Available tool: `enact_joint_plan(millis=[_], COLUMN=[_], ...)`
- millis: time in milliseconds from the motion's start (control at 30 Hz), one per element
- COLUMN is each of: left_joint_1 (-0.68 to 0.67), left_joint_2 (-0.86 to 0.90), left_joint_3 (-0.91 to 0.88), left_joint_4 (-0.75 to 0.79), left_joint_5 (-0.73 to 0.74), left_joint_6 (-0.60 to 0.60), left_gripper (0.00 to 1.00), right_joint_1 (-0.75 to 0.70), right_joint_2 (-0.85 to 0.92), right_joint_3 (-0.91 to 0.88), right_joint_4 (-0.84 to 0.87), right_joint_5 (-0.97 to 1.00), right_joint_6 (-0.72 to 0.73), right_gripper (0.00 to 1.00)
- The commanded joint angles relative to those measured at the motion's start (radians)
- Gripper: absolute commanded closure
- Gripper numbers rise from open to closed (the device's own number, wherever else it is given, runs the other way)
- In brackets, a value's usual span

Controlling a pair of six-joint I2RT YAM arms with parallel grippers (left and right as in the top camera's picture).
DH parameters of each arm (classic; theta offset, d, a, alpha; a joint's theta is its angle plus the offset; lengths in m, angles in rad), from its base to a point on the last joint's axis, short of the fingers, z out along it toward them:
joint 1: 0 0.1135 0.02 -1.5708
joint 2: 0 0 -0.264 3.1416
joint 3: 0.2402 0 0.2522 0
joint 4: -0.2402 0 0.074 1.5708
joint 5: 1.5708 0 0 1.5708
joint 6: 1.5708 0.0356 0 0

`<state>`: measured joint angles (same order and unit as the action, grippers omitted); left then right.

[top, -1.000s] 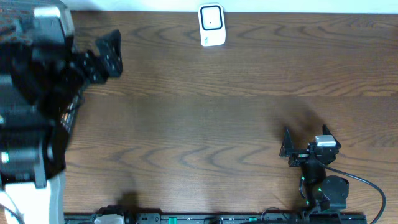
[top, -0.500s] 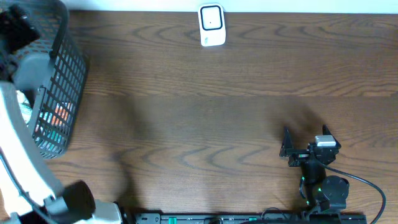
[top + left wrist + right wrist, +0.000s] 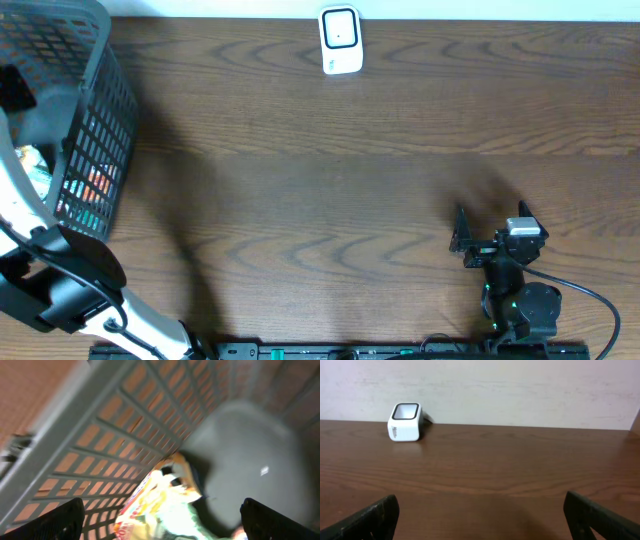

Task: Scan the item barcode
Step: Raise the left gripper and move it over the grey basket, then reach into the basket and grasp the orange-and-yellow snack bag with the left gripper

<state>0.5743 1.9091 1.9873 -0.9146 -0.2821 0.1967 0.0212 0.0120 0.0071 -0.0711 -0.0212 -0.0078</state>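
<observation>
The left gripper (image 3: 172,520) hangs above the gray mesh basket (image 3: 105,110) at the far left of the wooden surface (image 3: 330,190). Its jaws are spread wide with nothing between them, high above a blurred yellow-and-orange packet (image 3: 150,505) lying by the mesh wall on the basket floor. The right gripper (image 3: 485,520) sits low over the wood at the near right, likewise wide open and empty, facing the white scanner (image 3: 405,422) at the far edge.
</observation>
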Motion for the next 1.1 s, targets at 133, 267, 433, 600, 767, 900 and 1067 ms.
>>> enact_joint_plan(millis=[133, 267, 433, 600, 767, 900, 1067], left_joint_1=[0.051, 0.079, 0.100, 0.101, 0.103, 0.114, 0.156], left_joint_2=[0.021, 0.032, 0.032, 0.032, 0.033, 0.049, 0.113], left_joint_3=[-0.143, -0.218, -0.317, -0.381, -0.409, -0.437, -0.437], left_joint_4=[0.057, 0.095, 0.118, 0.230, 0.314, 0.359, 0.352], left_joint_5=[-0.041, -0.037, 0.159, 0.089, 0.088, 0.087, 0.087], left_joint_6=[0.132, 0.152, 0.333, 0.349, 0.397, 0.439, 0.435], left_gripper=[0.02, 0.02, 0.02, 0.03, 0.02, 0.02, 0.02], right_joint_1=[-0.003, -0.003, -0.002, -0.003, -0.003, -0.003, -0.003], right_joint_2=[-0.006, -0.006, -0.006, -0.006, -0.006, -0.006, -0.006], right_joint_3=[-0.001, -0.001, -0.001, -0.001, -0.001, -0.001, -0.001], right_joint_4=[-0.006, -0.006, -0.006, -0.006, -0.006, -0.006, -0.006], right_joint_5=[0.007, 0.007, 0.008, 0.008, 0.008, 0.008, 0.008], right_joint_6=[0.010, 0.010, 0.010, 0.010, 0.010, 0.010, 0.010], right_gripper=[0.01, 0.01, 0.01, 0.01, 0.01, 0.01, 0.01])
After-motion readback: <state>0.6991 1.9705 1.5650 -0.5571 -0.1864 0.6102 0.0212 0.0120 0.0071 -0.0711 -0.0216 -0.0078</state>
